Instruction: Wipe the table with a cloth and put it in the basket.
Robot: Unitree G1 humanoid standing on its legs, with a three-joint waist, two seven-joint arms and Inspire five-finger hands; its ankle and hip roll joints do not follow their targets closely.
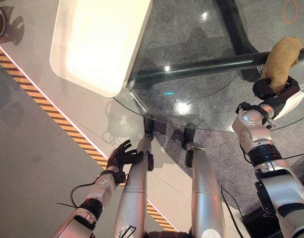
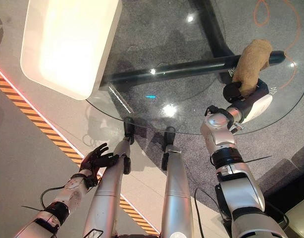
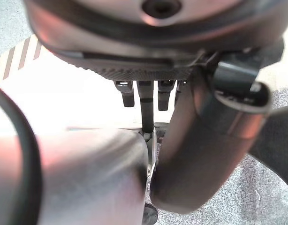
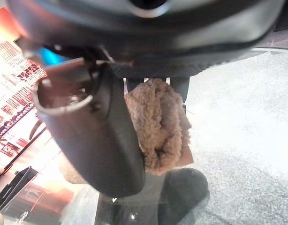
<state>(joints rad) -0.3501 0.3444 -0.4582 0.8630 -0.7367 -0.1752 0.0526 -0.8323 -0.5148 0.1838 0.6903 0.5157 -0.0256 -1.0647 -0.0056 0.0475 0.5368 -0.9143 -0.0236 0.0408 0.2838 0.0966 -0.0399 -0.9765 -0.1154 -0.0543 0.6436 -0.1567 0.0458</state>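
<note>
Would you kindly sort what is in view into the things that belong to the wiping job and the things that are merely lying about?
Belongs to the job:
- brown cloth, held in the right hand
- round glass table, under the cloth
- white basket, at the table's far left edge

Just about:
- striped floor tape
- left hand, open and idle below the table edge

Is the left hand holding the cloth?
No, the brown cloth is in the right hand; the left hand hangs open beside the leg.

We see the desk [image 1: 201, 94] ahead, the basket [image 1: 97, 44] on its left part. The right hand [image 1: 276, 94] holds the cloth [image 1: 283, 59] over the desk's right side; the left hand [image 1: 121, 156] hangs low left, off the desk.
</note>
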